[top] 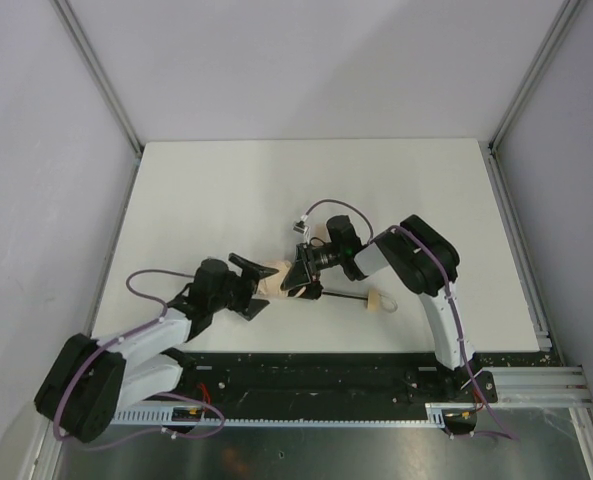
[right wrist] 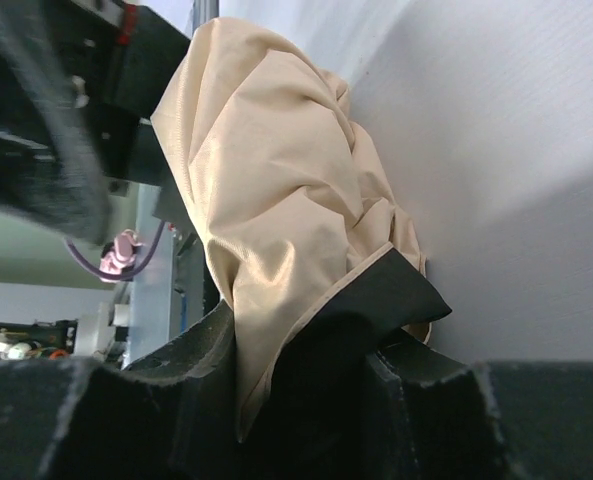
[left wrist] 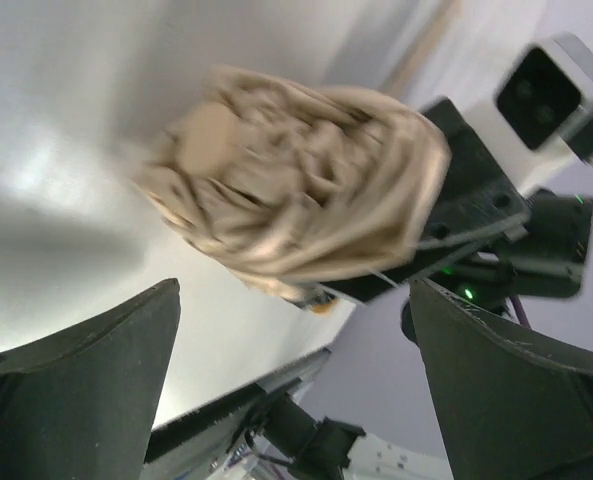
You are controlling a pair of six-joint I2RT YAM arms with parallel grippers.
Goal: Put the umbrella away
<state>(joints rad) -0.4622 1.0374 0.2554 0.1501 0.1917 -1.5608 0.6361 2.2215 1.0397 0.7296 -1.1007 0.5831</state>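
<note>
Jaws noted: left jaws are spread wide, nothing gripped; right jaws are clamped on the umbrella fabric. Umbrella is held between both arms, low over the worktop, handle rightward.

My left pincer and right pincer are both matte black. The umbrella has plain beige-tan fabric, a thin black shaft and a pale wooden handle. The tabletop is plain white. My arms are white and black, their cables purple.
</note>
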